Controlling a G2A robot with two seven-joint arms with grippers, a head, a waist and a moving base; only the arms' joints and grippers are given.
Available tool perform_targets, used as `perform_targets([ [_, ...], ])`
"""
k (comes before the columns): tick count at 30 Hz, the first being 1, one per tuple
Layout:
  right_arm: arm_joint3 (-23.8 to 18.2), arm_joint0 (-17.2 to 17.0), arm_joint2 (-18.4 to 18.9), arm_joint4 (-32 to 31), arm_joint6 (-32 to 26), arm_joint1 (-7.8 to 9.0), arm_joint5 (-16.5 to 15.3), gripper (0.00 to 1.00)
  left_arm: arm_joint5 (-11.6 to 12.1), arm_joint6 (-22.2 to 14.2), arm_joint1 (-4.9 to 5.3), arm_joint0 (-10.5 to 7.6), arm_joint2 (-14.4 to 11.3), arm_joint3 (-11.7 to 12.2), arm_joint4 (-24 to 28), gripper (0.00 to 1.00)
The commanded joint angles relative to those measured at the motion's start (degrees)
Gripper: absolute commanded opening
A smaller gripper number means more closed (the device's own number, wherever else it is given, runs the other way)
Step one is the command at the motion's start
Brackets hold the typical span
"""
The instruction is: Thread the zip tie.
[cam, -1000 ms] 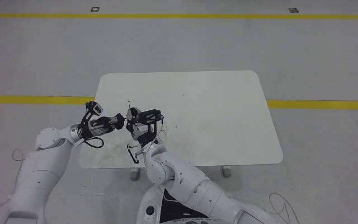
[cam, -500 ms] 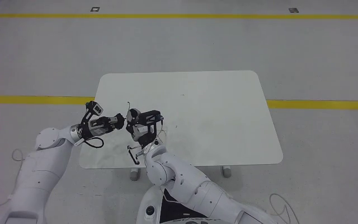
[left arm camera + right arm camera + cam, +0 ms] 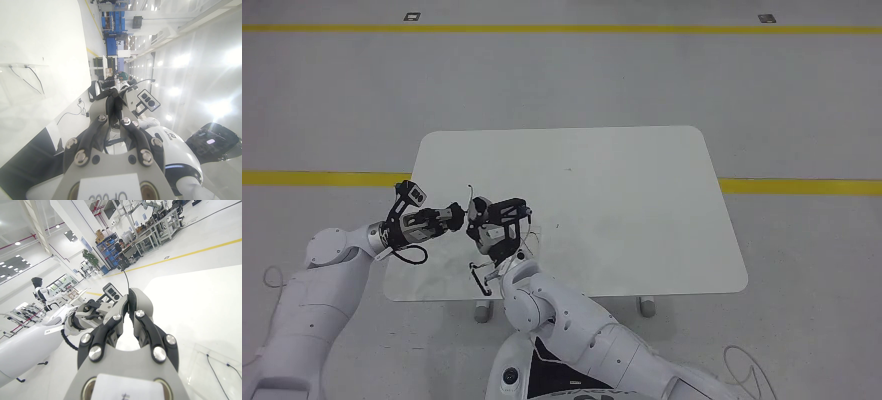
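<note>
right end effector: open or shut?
Shut. The right end effector pinches the thin black zip tie, whose end sticks out beyond it.

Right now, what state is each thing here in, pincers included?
Zip tie: held, free end sticking up, no loop visible.
Right pincer: shut on it.
Left pincer: shut, close to the right one; what it pinches is unclear.
Spare ties: unlooped, heads set at the edge of a clear holder on the table.

Pale floor point(image 3: 642, 80), yellow lines point(image 3: 562, 28)
</note>
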State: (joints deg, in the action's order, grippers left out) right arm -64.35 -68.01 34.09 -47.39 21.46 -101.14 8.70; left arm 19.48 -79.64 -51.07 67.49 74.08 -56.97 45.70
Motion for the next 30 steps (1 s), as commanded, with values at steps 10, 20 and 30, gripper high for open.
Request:
perform_targets([
  [10, -0.4, -0.3, 0.1, -0.2, -0.4, 0.15, -0.4, 0.00, 0.0, 0.0, 0.00, 0.00, 0.0, 0.0, 0.0, 0.00],
  [20, 0.0, -0.1, -0.3, -0.4, -1.3, 0.09, -0.8, 0.00, 0.0, 0.0, 0.00, 0.00, 0.0, 0.0, 0.0, 0.00],
  [30, -0.1, 0.0, -0.4, -0.3, -1.4, 0.05, -0.3, 0.42, 0.0, 0.0, 0.00, 0.00, 0.0, 0.0, 0.0, 0.00],
])
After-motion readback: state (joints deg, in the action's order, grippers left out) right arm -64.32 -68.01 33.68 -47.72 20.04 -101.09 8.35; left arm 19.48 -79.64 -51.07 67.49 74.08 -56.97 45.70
